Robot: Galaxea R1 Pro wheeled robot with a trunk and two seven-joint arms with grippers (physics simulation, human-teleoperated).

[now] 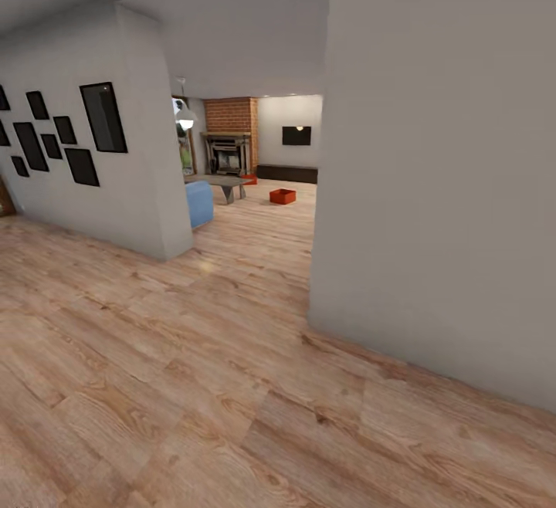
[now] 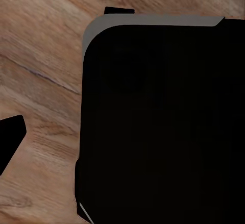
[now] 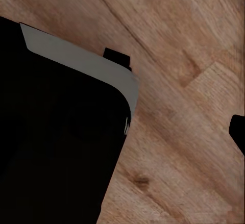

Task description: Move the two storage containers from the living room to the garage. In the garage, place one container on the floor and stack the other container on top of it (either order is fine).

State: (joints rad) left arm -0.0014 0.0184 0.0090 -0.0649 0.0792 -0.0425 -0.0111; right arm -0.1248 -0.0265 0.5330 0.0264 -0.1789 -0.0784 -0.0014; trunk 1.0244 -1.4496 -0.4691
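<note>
Far ahead in the head view, through the opening into the living room (image 1: pixel 262 207), one orange-red storage container (image 1: pixel 283 196) sits on the light wood planks. A second container (image 1: pixel 249 179) shows partly behind the low grey table (image 1: pixel 224 181). In the left wrist view a single dark fingertip (image 2: pixel 11 134) shows over the wood planks beside my black body (image 2: pixel 163 122). The right wrist view has a dark fingertip (image 3: pixel 238 132) at its edge, next to my black body (image 3: pixel 56 142). Nothing is seen held. The garage and its floor are out of view.
A white wall corner (image 1: pixel 432 222) stands close on the right and a wall with black picture frames (image 1: pixel 69 137) on the left, with a passage between. Beyond are a light blue sofa (image 1: pixel 199 203), a brick fireplace (image 1: pixel 229 145), a wall TV (image 1: pixel 296 135) and a dark low bench (image 1: pixel 287 174).
</note>
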